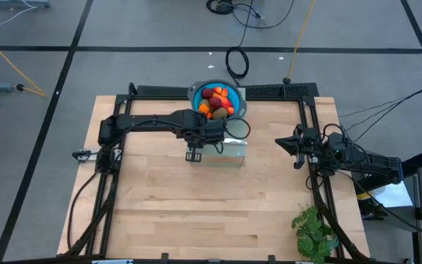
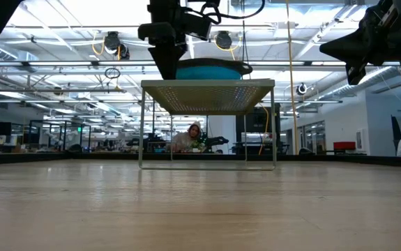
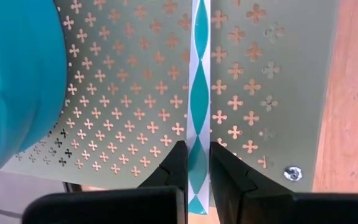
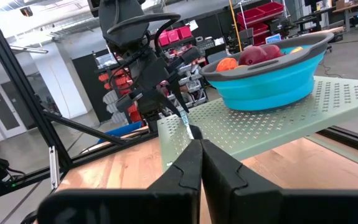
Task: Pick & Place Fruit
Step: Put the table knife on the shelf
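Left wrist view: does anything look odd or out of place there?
Yes: the left gripper is pinching a slim teal-and-white patterned strip above the perforated shelf, not fruit. The fruit sits in the blue bowl.

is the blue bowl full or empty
Full: the blue bowl on the perforated shelf is heaped with fruit, red and orange pieces rising above its rim in the right wrist view.

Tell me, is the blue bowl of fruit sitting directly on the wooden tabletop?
No, the blue bowl with the fruit stands on a raised perforated green shelf, above the wooden table.
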Robot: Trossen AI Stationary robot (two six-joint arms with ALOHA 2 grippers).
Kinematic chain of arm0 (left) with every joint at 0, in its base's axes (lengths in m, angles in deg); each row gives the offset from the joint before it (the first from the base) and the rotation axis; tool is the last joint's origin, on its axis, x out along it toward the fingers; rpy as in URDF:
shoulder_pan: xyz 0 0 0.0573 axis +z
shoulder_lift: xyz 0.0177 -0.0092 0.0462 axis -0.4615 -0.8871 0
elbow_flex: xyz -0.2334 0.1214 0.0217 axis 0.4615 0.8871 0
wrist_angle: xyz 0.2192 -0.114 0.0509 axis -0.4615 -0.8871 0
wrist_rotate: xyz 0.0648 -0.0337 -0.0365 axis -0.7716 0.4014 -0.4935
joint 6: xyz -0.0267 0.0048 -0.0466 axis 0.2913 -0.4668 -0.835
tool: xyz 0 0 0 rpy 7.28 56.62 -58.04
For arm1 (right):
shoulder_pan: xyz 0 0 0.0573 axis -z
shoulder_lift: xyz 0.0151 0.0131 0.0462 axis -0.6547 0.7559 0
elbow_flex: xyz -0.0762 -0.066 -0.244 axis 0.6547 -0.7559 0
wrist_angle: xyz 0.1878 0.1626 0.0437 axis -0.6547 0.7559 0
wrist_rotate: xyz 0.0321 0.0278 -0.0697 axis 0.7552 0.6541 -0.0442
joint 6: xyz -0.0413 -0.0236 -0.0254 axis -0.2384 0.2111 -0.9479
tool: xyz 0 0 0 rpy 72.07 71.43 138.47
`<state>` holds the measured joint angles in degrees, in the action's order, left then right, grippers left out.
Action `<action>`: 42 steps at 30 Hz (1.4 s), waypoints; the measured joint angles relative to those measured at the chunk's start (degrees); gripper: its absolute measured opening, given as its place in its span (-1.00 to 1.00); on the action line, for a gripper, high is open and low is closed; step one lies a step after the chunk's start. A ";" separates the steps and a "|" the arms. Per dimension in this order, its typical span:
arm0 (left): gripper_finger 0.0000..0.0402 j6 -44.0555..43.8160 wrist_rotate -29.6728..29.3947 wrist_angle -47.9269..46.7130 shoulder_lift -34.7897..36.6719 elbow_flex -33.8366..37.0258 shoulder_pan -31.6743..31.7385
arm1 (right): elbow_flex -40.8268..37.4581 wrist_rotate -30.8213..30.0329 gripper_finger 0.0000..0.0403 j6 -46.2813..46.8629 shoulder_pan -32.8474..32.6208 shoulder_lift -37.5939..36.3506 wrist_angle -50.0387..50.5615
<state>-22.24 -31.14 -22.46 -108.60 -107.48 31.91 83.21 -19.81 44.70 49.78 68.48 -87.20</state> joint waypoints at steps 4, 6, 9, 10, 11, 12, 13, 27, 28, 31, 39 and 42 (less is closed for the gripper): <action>-0.84 -0.72 0.06 -0.15 0.00 0.00 0.17 | 0.00 0.01 -1.00 0.00 0.00 0.00 0.00; -0.84 -0.84 0.43 -0.05 -0.16 0.00 0.22 | 0.00 0.02 -1.00 0.01 0.02 0.00 -0.02; -0.84 -1.29 0.88 -0.54 -0.52 0.00 0.22 | 0.00 0.02 -1.00 0.00 0.02 0.00 0.00; -0.84 -1.28 0.99 -0.50 -0.52 0.00 0.22 | 0.00 0.00 -1.00 0.02 0.02 0.00 -0.02; -0.84 -1.22 1.00 -0.42 -0.52 0.00 0.21 | 0.00 0.00 -1.00 0.01 0.02 0.00 -0.03; -0.84 -1.23 0.91 -0.37 -0.52 0.00 0.15 | 0.00 0.04 -1.00 0.01 0.01 0.00 -0.02; -0.84 -1.30 0.92 -0.20 -0.52 0.00 0.06 | 0.00 0.02 -1.00 0.02 0.01 0.01 -0.02; -0.74 -1.72 0.80 -0.22 -0.55 0.00 0.00 | 0.00 0.02 -1.00 0.02 0.00 0.00 -0.02; -0.70 -1.66 0.80 -0.20 -0.56 0.00 0.00 | 0.00 0.02 -1.00 0.02 0.01 0.00 -0.03; -0.60 -1.34 0.77 -0.17 -0.57 0.00 0.00 | 0.00 0.02 -1.00 0.00 0.00 0.00 -0.02; -0.45 -1.18 0.74 -0.29 -0.59 0.00 0.00 | 0.00 0.00 -1.00 -3.31 0.00 0.00 -0.02; -0.44 -1.06 0.59 -1.03 -0.39 0.00 0.00 | 0.00 0.00 -1.00 -4.53 0.02 0.00 -0.02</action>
<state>-23.30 -30.54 -23.49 -108.99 -107.48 31.91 83.21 -19.81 40.16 49.80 68.48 -87.22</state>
